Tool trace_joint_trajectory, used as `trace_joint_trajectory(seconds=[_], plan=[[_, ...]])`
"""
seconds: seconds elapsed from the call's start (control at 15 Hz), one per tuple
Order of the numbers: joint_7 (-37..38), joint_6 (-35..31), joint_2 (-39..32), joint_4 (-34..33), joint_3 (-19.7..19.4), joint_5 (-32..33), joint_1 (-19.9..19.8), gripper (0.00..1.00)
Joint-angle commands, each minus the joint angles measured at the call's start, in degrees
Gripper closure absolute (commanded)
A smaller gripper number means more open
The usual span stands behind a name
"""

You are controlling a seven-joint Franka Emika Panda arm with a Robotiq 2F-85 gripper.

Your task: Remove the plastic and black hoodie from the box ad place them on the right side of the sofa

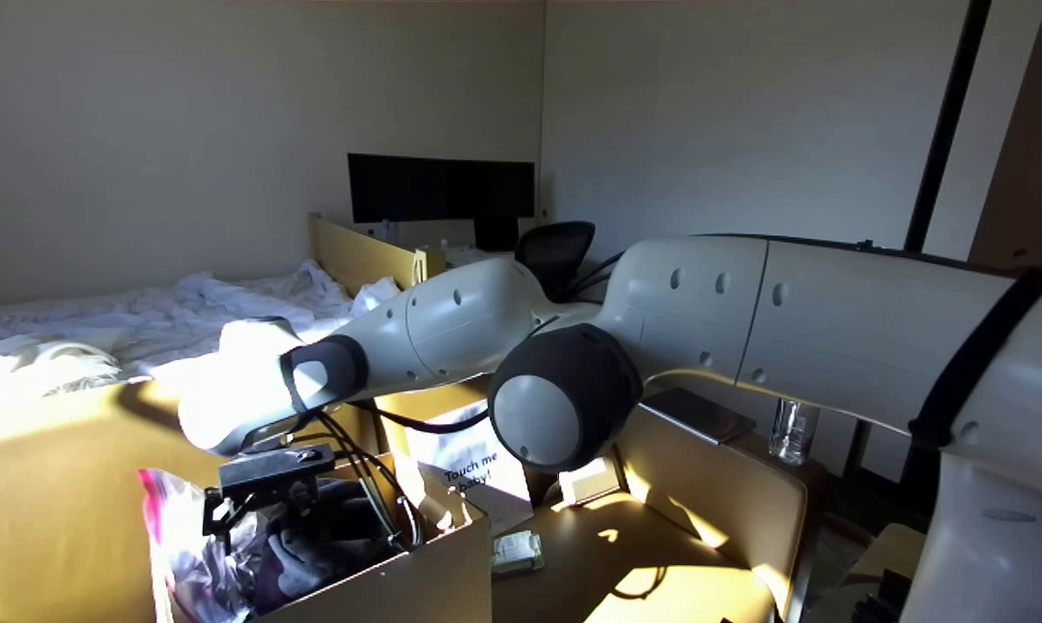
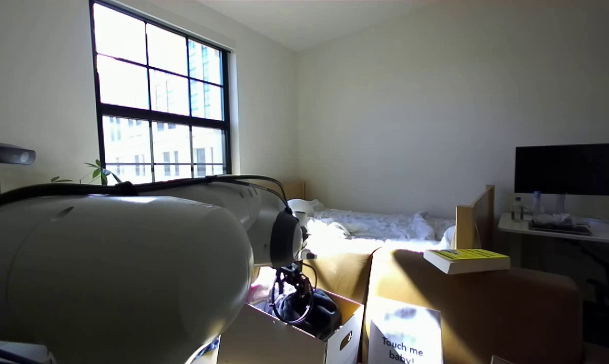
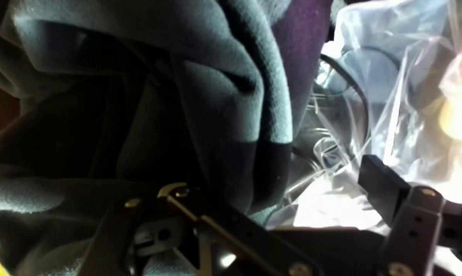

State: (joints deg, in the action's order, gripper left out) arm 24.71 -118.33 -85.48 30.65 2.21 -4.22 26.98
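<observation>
The cardboard box (image 1: pixel 408 575) stands on the tan sofa (image 1: pixel 45 493); it also shows in an exterior view (image 2: pixel 279 344). The clear plastic bag (image 1: pixel 214 562) with a pink edge sticks up at one end of the box. The dark hoodie (image 1: pixel 313 554) lies bunched beside it, dark in an exterior view (image 2: pixel 319 308). My gripper (image 1: pixel 257 510) is low over the box opening. In the wrist view my gripper (image 3: pixel 282 191) is open, with one finger against or over the hoodie (image 3: pixel 223 103) and the other over the plastic bag (image 3: pixel 403 84). Contact is unclear.
A white "Touch me baby!" bag or card (image 1: pixel 478 476) stands beside the box. A small pack (image 1: pixel 517 552) and a small white box (image 1: pixel 590 481) lie on the seat. A bottle (image 1: pixel 792 431) stands by the armrest. A yellow book (image 2: pixel 466 260) lies on the sofa back.
</observation>
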Motion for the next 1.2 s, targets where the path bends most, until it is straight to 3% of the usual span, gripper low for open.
trace_joint_trajectory(seconds=[0.0,0.27,0.67,0.73,0.87,1.13], plan=[[4.4,-3.2,0.0,0.7,-2.2,1.9,-0.2,0.00],[9.9,1.8,0.0,0.0,-3.3,1.2,-1.8,0.00],[8.0,11.5,0.0,0.1,-1.4,0.5,-5.4,0.00],[8.0,12.0,0.0,0.1,-1.5,0.6,-5.7,0.25],[7.0,14.6,0.0,-0.2,-1.0,0.4,-6.3,0.33],[-3.7,20.5,0.0,-1.0,3.1,-1.7,-8.5,0.61]])
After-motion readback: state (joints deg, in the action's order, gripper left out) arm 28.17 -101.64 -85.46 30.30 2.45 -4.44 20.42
